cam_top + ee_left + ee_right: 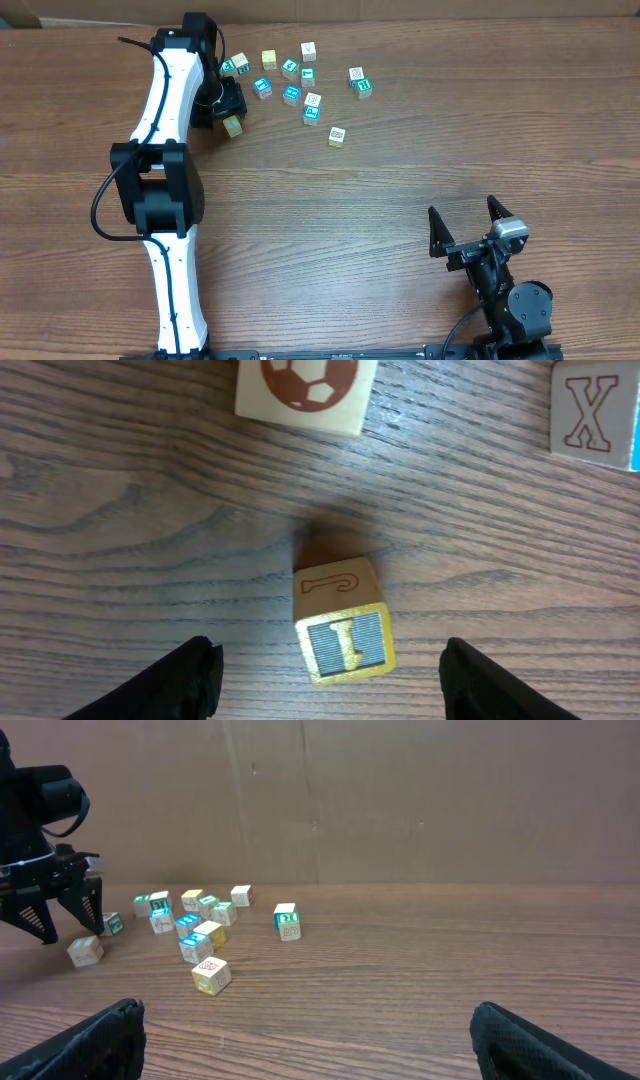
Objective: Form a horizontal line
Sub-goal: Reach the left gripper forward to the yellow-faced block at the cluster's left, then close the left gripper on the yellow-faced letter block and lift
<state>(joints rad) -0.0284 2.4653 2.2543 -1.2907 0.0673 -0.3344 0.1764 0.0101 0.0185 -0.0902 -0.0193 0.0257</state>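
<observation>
Near the far edge of the wooden table, around 12 o'clock in the overhead view, small lettered cubes lie scattered in a loose cluster. Some have cream faces, some teal and some yellow. A few touch in pairs, but they do not form a straight row. One cream cube with a dark mark sits alone at the cluster's 5 o'clock edge.

At the cluster's 9 o'clock side, the left gripper points down at the table from the end of its white arm. Its jaws are spread and grasp nothing. Between them, seen from the left wrist camera, a yellow-edged cube rests on the wood. It shows a letter J on one face and a grey striped face with an I on another. Both black fingers stand apart from it, with bare wood on each side. At 12 o'clock from this cube lies a soccer-ball cube, and at 2 o'clock an X cube.

Down at 5 o'clock, held well above the table, well apart from all the cubes, the right gripper is released, jaws wide and empty.
</observation>
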